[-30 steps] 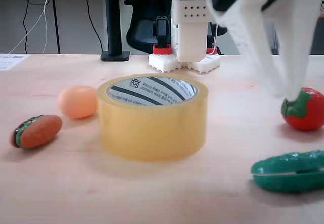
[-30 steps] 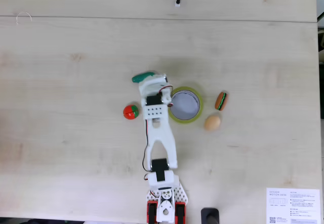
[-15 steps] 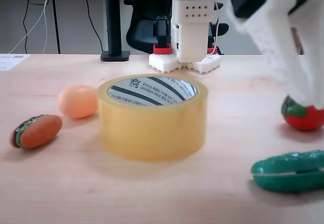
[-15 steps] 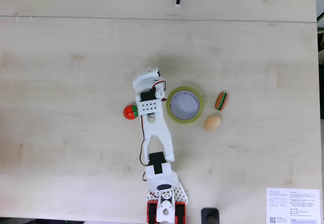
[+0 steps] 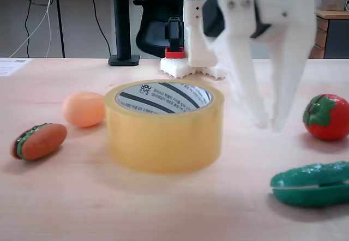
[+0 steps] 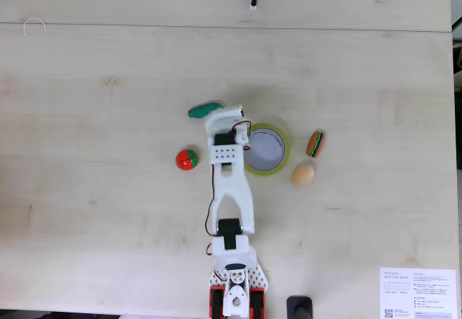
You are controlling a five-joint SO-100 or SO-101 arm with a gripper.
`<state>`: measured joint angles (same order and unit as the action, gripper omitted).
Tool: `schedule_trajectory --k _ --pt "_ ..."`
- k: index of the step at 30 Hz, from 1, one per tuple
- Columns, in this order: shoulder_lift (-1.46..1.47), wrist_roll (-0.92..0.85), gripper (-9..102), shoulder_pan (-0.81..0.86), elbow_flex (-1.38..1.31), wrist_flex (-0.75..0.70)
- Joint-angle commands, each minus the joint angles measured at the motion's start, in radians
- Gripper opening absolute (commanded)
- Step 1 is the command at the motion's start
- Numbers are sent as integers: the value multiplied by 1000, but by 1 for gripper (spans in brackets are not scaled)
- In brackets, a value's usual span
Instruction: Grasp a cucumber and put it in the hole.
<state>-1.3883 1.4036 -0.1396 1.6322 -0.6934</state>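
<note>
Gripper held above the table, empty, cucumber lying free beside the tape roll.

In the low fixed view the white gripper [image 5: 271, 125] is seen pointing down with its fingertips closed together, and nothing is held. It is placed in the air between the tape roll [image 5: 163, 126] and the toy tomato [image 5: 327, 116]. The cucumber [image 5: 312, 184] is laid flat on the wooden table [image 5: 82, 197], at the lower right of that view, apart from the gripper. The hole [image 5: 162, 97] is seen unfilled. An orange ball [image 5: 83, 109] and a toy hot dog [image 5: 38, 141] are found left of the roll. In the top-down fixed view the cucumber [image 6: 205, 109] is shown just beyond the arm's tip.
</note>
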Motion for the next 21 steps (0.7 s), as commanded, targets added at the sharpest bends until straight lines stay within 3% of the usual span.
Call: schedule_trajectory --k 1,4,21 --pt "-137 163 0 32 23 38" --pt "-150 37 0 55 37 38" --pt "-192 46 0 81 98 40"
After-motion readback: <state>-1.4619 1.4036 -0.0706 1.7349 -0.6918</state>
